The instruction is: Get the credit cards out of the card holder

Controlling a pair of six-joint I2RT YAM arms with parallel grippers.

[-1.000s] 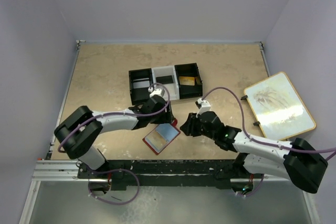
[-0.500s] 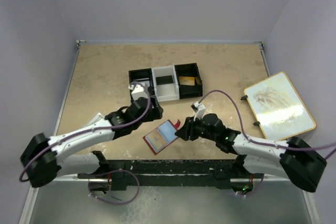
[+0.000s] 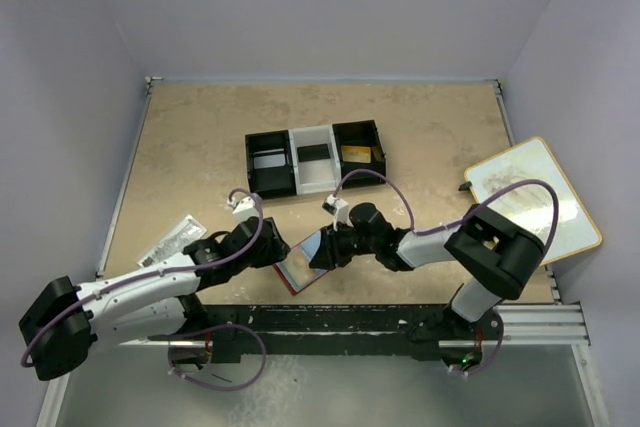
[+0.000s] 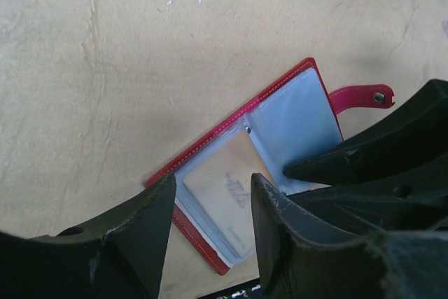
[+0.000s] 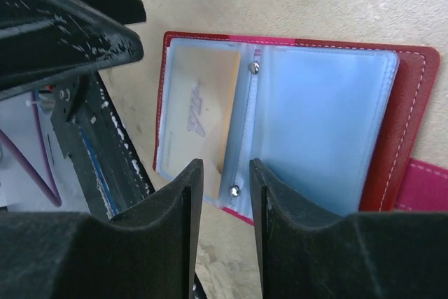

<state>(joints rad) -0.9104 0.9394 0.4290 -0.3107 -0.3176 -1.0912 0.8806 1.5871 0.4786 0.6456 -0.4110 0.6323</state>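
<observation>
The holder (image 3: pixel 308 261) lies open on the table (image 3: pixel 200 137), near its front edge, between our two grippers. Our left gripper (image 4: pixel 212 180) hangs over the half with the card, fingers spread, grasping nothing. Our right gripper (image 5: pixel 225 166) sits low over the spine, fingers a little apart, one tip at the blue sleeve (image 5: pixel 322 117). We see one beige card (image 5: pixel 199 103) in the pocket nearer the left gripper.

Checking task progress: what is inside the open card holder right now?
The card holder lies open. One tan card sits in a clear sleeve; the other sleeve looks empty. Cards stacked behind cannot be seen.
</observation>
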